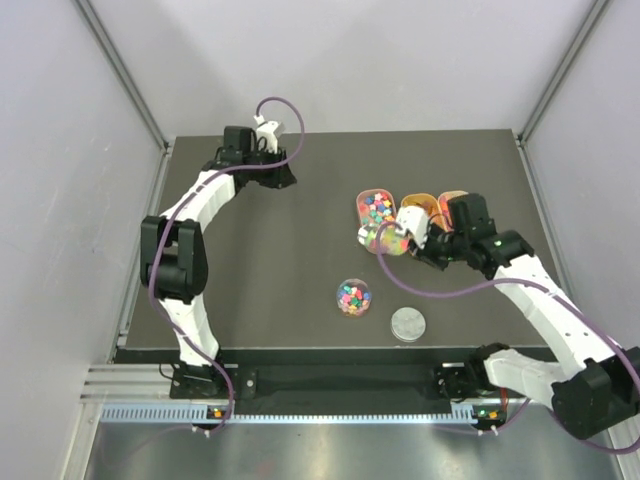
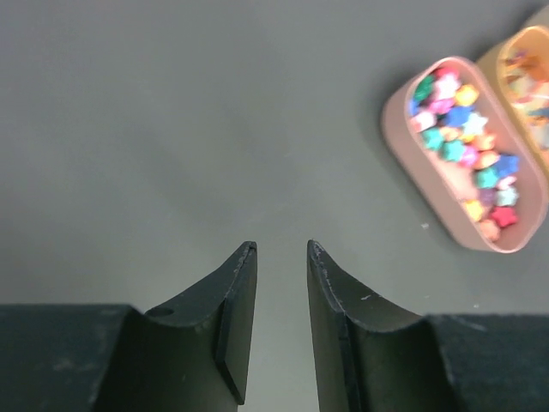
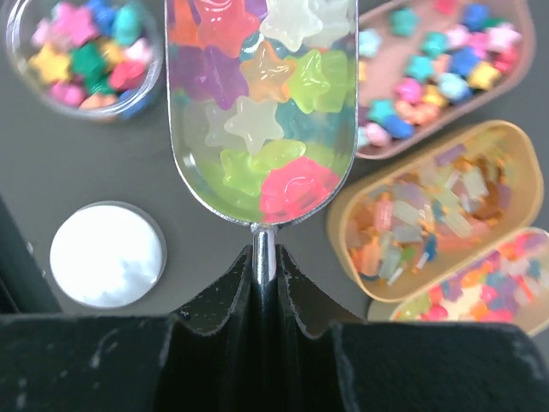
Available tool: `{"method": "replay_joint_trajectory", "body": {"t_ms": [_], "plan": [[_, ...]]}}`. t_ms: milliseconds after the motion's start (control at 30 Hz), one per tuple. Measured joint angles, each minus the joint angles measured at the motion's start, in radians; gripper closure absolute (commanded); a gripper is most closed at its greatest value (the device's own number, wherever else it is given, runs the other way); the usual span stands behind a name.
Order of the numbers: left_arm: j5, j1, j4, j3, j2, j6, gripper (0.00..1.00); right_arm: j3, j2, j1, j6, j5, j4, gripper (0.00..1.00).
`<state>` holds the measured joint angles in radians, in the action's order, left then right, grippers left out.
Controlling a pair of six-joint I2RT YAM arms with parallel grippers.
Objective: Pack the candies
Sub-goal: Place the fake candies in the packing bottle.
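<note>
Holding a scoop [image 3: 262,232] of candies [image 3: 257,120] near the jar [image 3: 81,56], your right claw [image 3: 264,262] clamped on its handle, left claw [image 2: 281,257] apart

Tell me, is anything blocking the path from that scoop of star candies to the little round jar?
Nothing visible does. The right fingers hold the scoop of candies near the open jar; its lid lies apart.

We see the right gripper [image 1: 410,241] holding a scoop [image 1: 392,242] of candies [image 1: 377,236] by three trays [image 1: 360,205]; jar [image 1: 338,296] and lid [image 1: 407,324] lie nearer.
</note>
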<state>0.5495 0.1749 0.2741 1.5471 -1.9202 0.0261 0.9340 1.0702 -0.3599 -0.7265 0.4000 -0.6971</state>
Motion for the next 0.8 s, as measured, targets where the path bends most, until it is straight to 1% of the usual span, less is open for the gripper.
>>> {"method": "replay_joint_trajectory", "body": {"t_ms": [100, 300, 467, 600, 800], "plan": [[-0.04, -0.018, 0.005, -0.047, 0.025, 0.0, 0.65, -0.015, 0.011, -0.064, -0.1, -0.023, -0.074, 1.0], [-0.087, -0.039, 0.011, -0.13, 0.102, -0.001, 0.65, -0.024, 0.045, -0.134, -0.262, -0.086, -0.153, 1.0], [-0.098, -0.048, 0.011, -0.169, 0.155, -0.003, 0.65, -0.024, 0.094, -0.183, -0.348, -0.152, -0.181, 1.0], [-0.099, -0.052, 0.01, -0.18, 0.167, -0.002, 0.65, -0.026, 0.103, -0.22, -0.409, -0.214, -0.196, 1.0], [-0.099, -0.058, -0.002, -0.216, 0.173, 0.001, 0.65, -0.026, 0.104, -0.27, -0.451, -0.297, -0.212, 1.0]]}}
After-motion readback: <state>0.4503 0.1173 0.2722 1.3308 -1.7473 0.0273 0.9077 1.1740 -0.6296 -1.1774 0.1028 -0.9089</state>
